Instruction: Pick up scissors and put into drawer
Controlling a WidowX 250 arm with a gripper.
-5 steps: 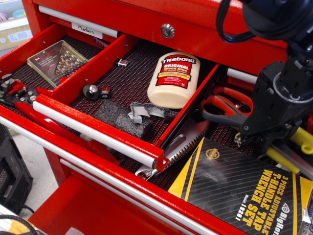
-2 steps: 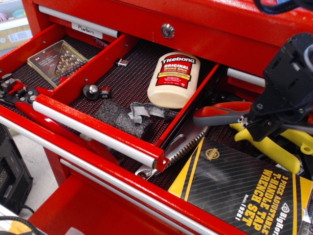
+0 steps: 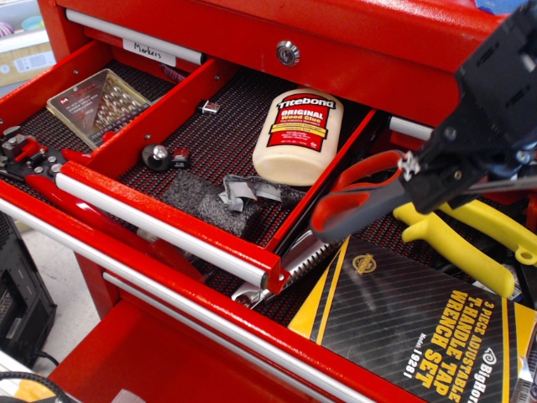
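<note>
Gripping scissors (image 3: 357, 197) tight near blades, gripper (image 3: 417, 172) hovers right of drawer (image 3: 180, 218); dangling handles risk snagging wall, twisting loose.

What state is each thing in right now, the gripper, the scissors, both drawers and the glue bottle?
gripper: shut on the scissors, raised.
scissors: lifted, handles pointing toward the partitioned drawer.
partitioned drawer: pulled open.
lower drawer: open, holding the wrench set box.
glue bottle: lying flat in the partitioned drawer, cap on.
yellow-handled snips: lying in the lower drawer.
</note>
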